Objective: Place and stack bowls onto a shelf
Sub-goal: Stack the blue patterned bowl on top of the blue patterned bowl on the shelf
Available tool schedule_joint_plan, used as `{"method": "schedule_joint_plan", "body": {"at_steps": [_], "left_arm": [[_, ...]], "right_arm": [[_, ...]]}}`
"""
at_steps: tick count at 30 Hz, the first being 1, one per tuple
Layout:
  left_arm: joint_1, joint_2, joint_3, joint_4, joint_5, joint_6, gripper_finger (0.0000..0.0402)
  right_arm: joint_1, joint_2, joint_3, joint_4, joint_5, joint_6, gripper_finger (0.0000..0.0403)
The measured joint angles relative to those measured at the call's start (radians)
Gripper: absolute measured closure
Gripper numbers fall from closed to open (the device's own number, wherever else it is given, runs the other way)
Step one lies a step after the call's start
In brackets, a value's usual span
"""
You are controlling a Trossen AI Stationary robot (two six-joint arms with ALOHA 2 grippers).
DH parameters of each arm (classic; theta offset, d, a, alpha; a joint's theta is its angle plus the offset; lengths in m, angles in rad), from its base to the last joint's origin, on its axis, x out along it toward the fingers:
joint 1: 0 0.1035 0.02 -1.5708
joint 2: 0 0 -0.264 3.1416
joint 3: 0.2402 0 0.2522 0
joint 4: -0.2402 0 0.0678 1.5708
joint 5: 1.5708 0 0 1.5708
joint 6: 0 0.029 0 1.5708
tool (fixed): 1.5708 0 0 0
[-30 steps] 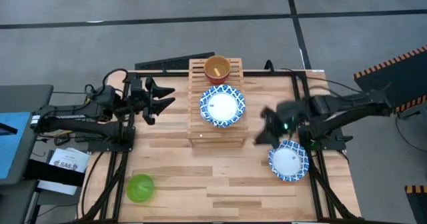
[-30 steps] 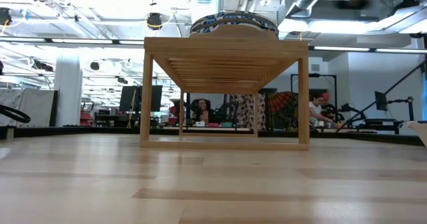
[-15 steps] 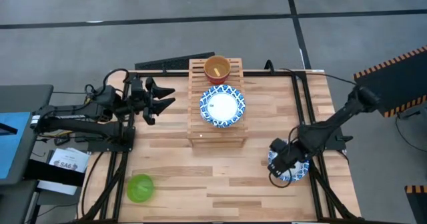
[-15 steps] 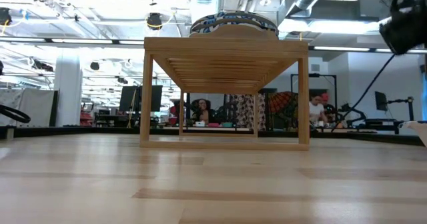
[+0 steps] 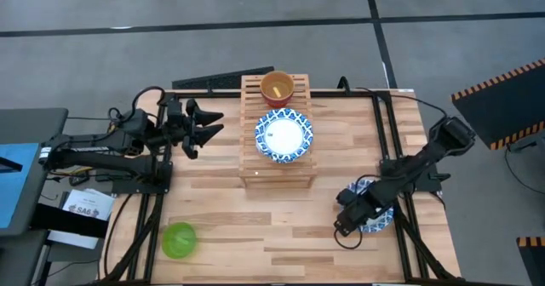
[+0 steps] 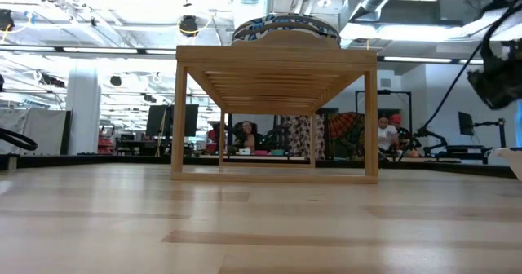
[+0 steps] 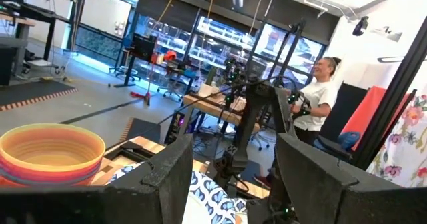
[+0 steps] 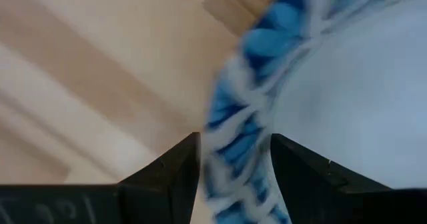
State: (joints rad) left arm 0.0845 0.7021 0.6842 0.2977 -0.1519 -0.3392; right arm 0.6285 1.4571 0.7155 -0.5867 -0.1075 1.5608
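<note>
- The white bowl with the blue patterned rim (image 5: 375,208) lies on the tabletop (image 5: 255,235) near the right edge, well apart from the shelf (image 5: 276,163); it is wide and shallow, plain white inside.
- The right gripper (image 5: 347,221) is down at this bowl's near-left rim; in the right wrist view the rim (image 8: 243,134) sits between the 2 parted fingers (image 8: 168,177), not yet pinched as far as I can tell.
- Step in hand, as I judge it: picking up this bowl. The next move calls for closing on the rim, lifting level and carrying it to the shelf.
- On the shelf, 1 matching patterned bowl (image 5: 284,137) already rests, the likely spot for stacking, with an orange bowl (image 5: 278,88) behind it.
- A green bowl (image 5: 179,240) waits at the table's near-left corner.
- The left gripper (image 5: 210,122) hovers beside the shelf's left side, fingers half open, holding nothing.
</note>
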Motion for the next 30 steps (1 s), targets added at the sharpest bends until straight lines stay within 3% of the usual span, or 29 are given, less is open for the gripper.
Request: {"method": "schedule_joint_plan", "body": {"at_steps": [6, 10, 13, 18, 22, 30], "left_arm": [[0.0, 0.0, 0.0, 0.006, -0.021, -0.002, 0.0203], [0.0, 0.0, 0.0, 0.007, -0.021, -0.008, 0.0203], [0.0, 0.0, 0.0, 0.007, -0.021, -0.007, 0.0203], [0.0, 0.0, 0.0, 0.008, -0.021, 0.01, 0.0203], [0.0, 0.0, 0.0, 0.008, -0.021, 0.013, 0.0203], [0.0, -0.002, 0.0, 0.008, -0.021, 0.017, 0.0203]], "right_arm": [[-0.001, 0.056, 0.006, -0.006, -0.015, 0.005, 0.0213], [-0.001, 0.031, 0.048, -0.09, -0.027, -0.054, 0.0301], [-0.014, -0.034, 0.114, -0.136, -0.065, -0.196, 0.038], [-0.064, -0.153, 0.285, -0.134, -0.207, -0.495, 0.0383], [-0.126, -0.205, 0.483, -0.134, -0.225, -0.641, 0.0383], [-0.323, -0.088, 0.957, -0.149, -0.225, -1.037, 0.0383]]}}
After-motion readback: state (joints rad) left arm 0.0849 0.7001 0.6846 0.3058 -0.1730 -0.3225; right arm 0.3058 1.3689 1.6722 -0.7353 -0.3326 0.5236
